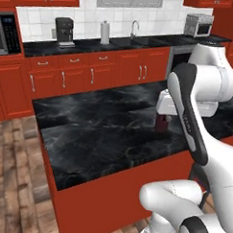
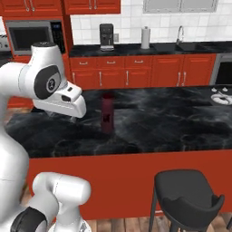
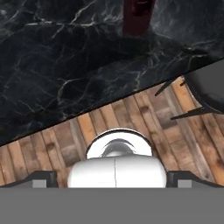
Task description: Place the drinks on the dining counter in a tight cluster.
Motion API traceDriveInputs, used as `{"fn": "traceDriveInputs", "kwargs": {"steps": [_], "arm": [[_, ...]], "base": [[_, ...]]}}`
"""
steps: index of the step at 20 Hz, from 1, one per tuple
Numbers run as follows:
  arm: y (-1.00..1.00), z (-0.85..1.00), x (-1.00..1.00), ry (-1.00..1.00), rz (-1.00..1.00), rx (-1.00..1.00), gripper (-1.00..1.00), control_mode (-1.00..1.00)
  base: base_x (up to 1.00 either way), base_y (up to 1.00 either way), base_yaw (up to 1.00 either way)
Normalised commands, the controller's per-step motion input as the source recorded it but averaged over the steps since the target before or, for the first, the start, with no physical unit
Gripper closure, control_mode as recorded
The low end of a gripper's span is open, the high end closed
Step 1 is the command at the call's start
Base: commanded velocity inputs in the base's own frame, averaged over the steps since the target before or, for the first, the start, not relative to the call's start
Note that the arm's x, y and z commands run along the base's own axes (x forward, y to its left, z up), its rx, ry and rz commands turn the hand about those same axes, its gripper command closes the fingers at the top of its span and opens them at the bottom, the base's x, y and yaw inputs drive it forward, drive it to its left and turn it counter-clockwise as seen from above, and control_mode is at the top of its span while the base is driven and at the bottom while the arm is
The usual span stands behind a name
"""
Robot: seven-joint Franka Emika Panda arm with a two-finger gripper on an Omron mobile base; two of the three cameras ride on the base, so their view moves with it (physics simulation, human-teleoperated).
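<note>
One of the drinks, a maroon bottle (image 2: 107,114), stands upright on the dining counter (image 2: 158,129), a black-marble slab with white veins on a red base. In the left base view my hand covers the top of the bottle (image 1: 162,125). My gripper (image 3: 112,180) hovers over the counter's near edge, a little to the left of the bottle and apart from it. Its fingertips (image 3: 41,179) stand wide apart, open, with nothing between them. In the hand view the bottle's lower part (image 3: 138,17) shows at the top edge.
A dark round stool (image 2: 186,199) stands in front of the counter on the wooden floor. Behind are the lower worktop with red drawers, a coffee machine (image 2: 106,36), a paper-towel roll (image 2: 145,37), a sink tap and a microwave (image 2: 34,37).
</note>
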Motion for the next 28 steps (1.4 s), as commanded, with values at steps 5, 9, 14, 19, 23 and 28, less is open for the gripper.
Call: {"fn": "traceDriveInputs", "kwargs": {"steps": [5,9,14,19,23,28], "arm": [[0.00,0.00,0.00,0.00,0.00,0.00,-1.00,1.00],[0.00,0.00,0.00,0.00,0.00,0.00,-1.00,1.00],[0.00,0.00,0.00,0.00,0.00,0.00,-1.00,1.00],[0.00,0.00,0.00,0.00,0.00,0.00,-1.00,1.00],[0.00,0.00,0.00,0.00,0.00,0.00,-1.00,1.00],[0.00,0.00,0.00,0.00,0.00,0.00,-1.00,1.00]], "base": [[-0.87,1.00,-0.06],[-0.57,1.00,-0.17],[-0.18,1.00,-0.38],[0.28,1.00,-0.41],[0.74,1.00,-0.38],[0.71,1.00,-0.32]]}}
